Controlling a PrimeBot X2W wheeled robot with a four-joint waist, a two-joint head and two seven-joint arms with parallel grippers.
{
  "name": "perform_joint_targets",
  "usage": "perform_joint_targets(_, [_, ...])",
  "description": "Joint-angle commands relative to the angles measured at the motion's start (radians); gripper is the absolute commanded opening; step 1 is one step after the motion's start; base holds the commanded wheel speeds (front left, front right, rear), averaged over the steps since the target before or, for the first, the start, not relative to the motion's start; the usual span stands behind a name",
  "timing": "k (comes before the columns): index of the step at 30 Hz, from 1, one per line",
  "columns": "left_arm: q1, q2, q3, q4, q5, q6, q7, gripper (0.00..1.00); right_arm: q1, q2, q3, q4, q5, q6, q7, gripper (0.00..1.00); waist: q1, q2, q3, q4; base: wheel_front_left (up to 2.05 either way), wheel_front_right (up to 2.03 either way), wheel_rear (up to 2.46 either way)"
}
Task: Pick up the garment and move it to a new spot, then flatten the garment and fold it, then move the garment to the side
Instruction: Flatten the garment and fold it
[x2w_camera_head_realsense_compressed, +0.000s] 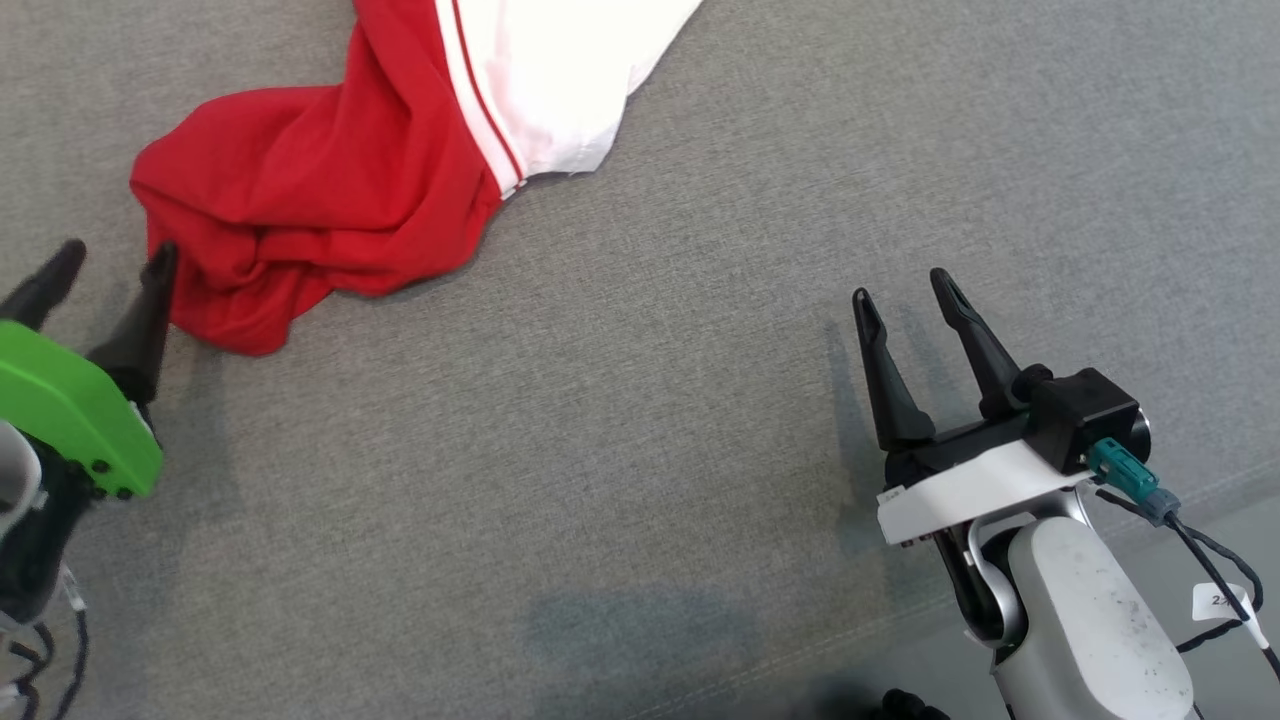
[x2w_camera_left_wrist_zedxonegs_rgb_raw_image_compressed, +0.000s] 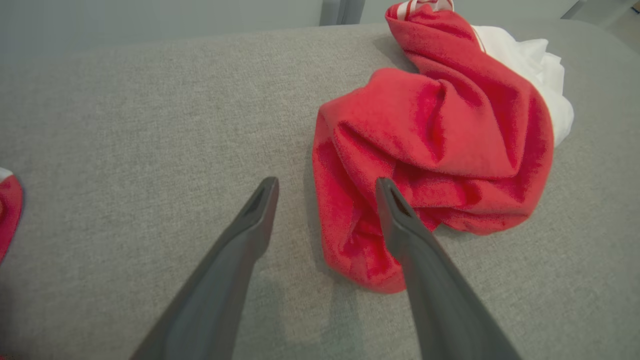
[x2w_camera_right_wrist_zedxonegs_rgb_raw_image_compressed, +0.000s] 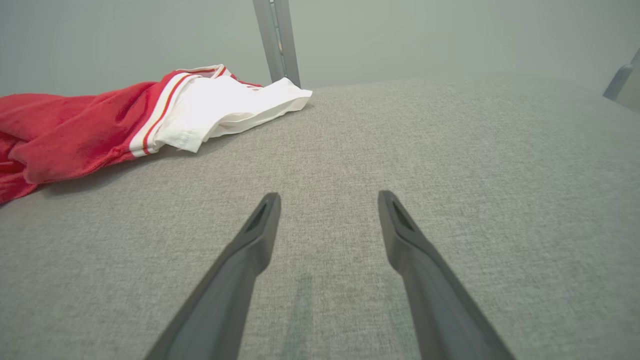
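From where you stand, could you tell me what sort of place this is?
Probably a robot test bench rather than a home: a grey fabric-covered surface, a bare pale wall and metal post beyond it, and a crumpled red-and-white garment.

likely a robot test room or lab, plain pale grey wall (x2w_camera_right_wrist_zedxonegs_rgb_raw_image_compressed: 450, 35) with no decoration, bare grey metal post (x2w_camera_right_wrist_zedxonegs_rgb_raw_image_compressed: 278, 40) behind, tabletop (x2w_camera_head_realsense_compressed: 640, 420) covered in grey woven fabric, tagged cable (x2w_camera_head_realsense_compressed: 1225, 600) on the arm

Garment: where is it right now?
In the head view the red and white garment lies crumpled at the upper left of the grey surface, its near edge beside the open left claw.
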Motion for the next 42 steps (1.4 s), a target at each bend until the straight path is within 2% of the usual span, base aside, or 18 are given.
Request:
perform_joint_targets(1, [0.059,-0.017,-0.001,-0.029,-0.016,0.022,-0.028,1.0,-0.008,-0.004,-0.006,0.002,-0.014,0.0,-0.003,1.0,0.0,0.0,-0.02,0.065,0.0,0.0,0.0])
perform_joint_targets(4, [0.123,-0.045,-0.012,-0.051,-0.021,0.048,-0.065,1.0,-0.013,-0.004,-0.009,0.005,-0.032,0.0,-0.003,1.0,0.0,0.0,-0.016,0.082,0.0,0.0,0.0])
perform_joint_targets(6, [0.15,-0.072,-0.032,-0.049,-0.025,0.051,-0.075,1.0,-0.016,-0.004,-0.013,0.006,-0.04,0.0,-0.003,1.0,0.0,0.0,-0.012,0.091,0.0,0.0,0.0])
perform_joint_targets(14, [0.07,-0.201,-0.073,0.083,-0.014,0.013,-0.115,1.0,-0.025,-0.004,-0.004,0.012,-0.064,0.0,-0.003,1.0,0.0,0.0,0.001,0.102,0.0,0.0,0.0])
perform_joint_targets(19, [0.007,-0.254,-0.083,0.151,-0.024,-0.009,-0.1,1.0,-0.021,-0.006,-0.002,0.013,-0.068,0.0,-0.003,1.0,0.0,0.0,0.002,0.093,0.0,0.0,0.0])
perform_joint_targets(22, [-0.015,-0.263,-0.096,0.181,-0.019,-0.019,-0.09,1.0,-0.016,-0.005,-0.001,0.015,-0.069,0.0,-0.003,1.0,0.0,0.0,0.001,0.089,0.0,0.0,0.0])
perform_joint_targets(23, [-0.027,-0.27,-0.1,0.194,-0.015,-0.025,-0.091,0.92,-0.014,-0.005,-0.001,0.015,-0.068,0.0,-0.003,1.0,0.0,0.0,0.0,0.086,0.0,0.0,0.0])
perform_joint_targets(24, [-0.038,-0.277,-0.107,0.205,-0.011,-0.035,-0.087,0.24,-0.012,-0.005,-0.002,0.016,-0.068,0.0,-0.003,1.0,0.0,0.0,-0.002,0.085,0.0,0.0,0.0])
perform_joint_targets(25, [-0.048,-0.275,-0.12,0.212,0.001,-0.049,-0.077,0.0,-0.01,-0.005,-0.002,0.017,-0.068,0.0,-0.003,1.0,0.0,0.0,-0.005,0.084,0.0,0.0,0.0])
perform_joint_targets(28, [-0.084,-0.23,-0.157,0.201,0.04,-0.08,-0.035,0.0,0.001,-0.005,-0.01,0.019,-0.064,0.0,-0.003,1.0,0.0,0.0,-0.016,0.086,0.0,0.0,0.0])
perform_joint_targets(30, [-0.108,-0.196,-0.172,0.147,0.04,-0.103,0.023,0.0,0.012,-0.005,-0.019,0.018,-0.062,0.0,-0.003,1.0,0.0,0.0,-0.024,0.096,0.0,0.0,0.0])
perform_joint_targets(33, [-0.161,-0.084,-0.172,0.016,0.026,-0.134,0.157,0.0,0.017,-0.004,-0.02,0.021,-0.054,0.0,-0.003,1.0,0.0,0.0,-0.036,0.113,0.0,0.0,0.0])
perform_joint_targets(34, [-0.201,-0.007,-0.159,-0.082,-0.007,-0.148,0.266,0.0,0.018,-0.004,-0.013,0.025,-0.041,0.0,-0.003,1.0,0.0,0.0,-0.042,0.122,0.0,0.0,0.0])
perform_joint_targets(39, [-0.319,0.155,-0.088,-0.289,-0.159,-0.129,0.542,0.0,-0.001,-0.004,0.024,0.03,0.014,0.0,-0.003,1.0,0.0,0.0,-0.045,0.128,0.0,0.0,0.0])
perform_joint_targets(42, [-0.379,0.226,-0.065,-0.365,-0.222,-0.105,0.682,0.0,-0.002,-0.004,0.036,0.034,0.029,0.0,-0.003,1.0,0.0,0.0,-0.046,0.127,0.0,0.0,0.0])
